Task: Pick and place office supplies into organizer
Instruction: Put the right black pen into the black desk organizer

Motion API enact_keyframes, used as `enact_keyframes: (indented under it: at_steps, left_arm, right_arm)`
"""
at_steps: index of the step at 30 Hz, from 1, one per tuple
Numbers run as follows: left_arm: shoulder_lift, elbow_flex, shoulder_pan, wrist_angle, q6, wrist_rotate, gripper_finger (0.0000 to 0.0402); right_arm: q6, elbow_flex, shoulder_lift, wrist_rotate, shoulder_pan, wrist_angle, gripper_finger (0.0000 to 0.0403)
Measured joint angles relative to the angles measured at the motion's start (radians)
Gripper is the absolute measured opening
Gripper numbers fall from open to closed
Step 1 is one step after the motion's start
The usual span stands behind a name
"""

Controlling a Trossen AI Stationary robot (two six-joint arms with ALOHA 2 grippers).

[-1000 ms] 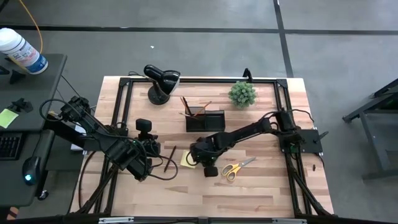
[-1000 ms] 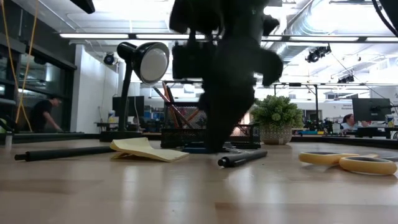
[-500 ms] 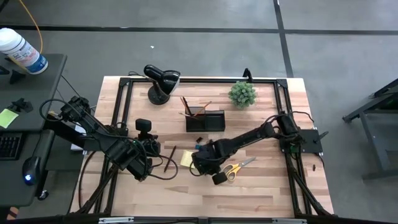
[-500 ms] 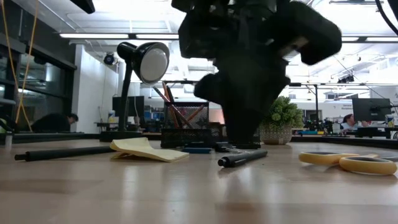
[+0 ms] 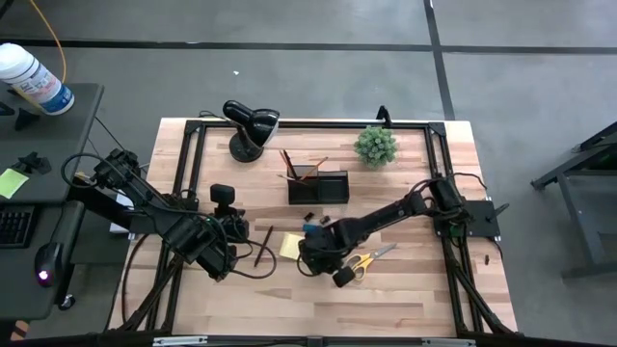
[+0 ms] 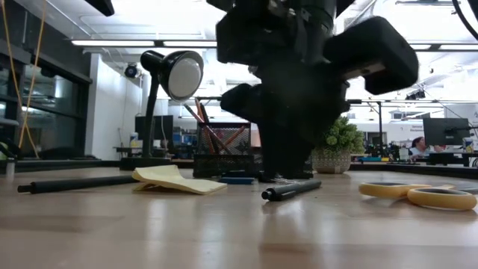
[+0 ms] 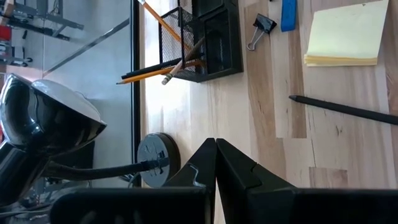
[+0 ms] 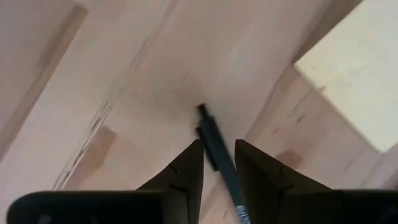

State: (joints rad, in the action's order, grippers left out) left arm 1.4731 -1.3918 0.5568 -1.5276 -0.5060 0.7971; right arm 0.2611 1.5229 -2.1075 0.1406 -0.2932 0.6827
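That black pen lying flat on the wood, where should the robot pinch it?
Probably across its barrel, coming straight down. The black pen lies flat on the table and is thin, so the long sides are what two fingers can close on. The right gripper is already lined up this way, one finger on each side, not yet closed on it.

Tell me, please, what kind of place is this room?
Probably a robotics lab in an open office or workshop. The wooden table stands on a bare concrete floor, ceiling ducts and strip lights run overhead, and rows of desks with monitors fill the background.
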Motion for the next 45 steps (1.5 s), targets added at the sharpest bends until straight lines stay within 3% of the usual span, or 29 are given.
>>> enact_keyframes:
  at_steps: [4,32,42,45]
  left_arm:
    - [0.000,0.000,0.000,0.010,0.000,0.000,0.0001]
    - [0.000,0.000,0.000,0.010,-0.001,0.000,0.0001]
    - [0.000,0.000,0.000,0.010,0.001,0.000,0.0001]
    - [0.000,0.000,0.000,0.010,0.001,0.000,0.0001]
  right_arm:
    - [0.045,-0.028,0.003,0.042,0.000,-0.005,0.0093]
    - [0.116,-0.029,-0.061,0.024,-0.023,-0.063,0.0109]
    - [0.118,-0.030,-0.064,0.018,-0.023,-0.062,0.0031]
    - [0.116,-0.030,-0.064,0.021,-0.023,-0.063,0.0025]
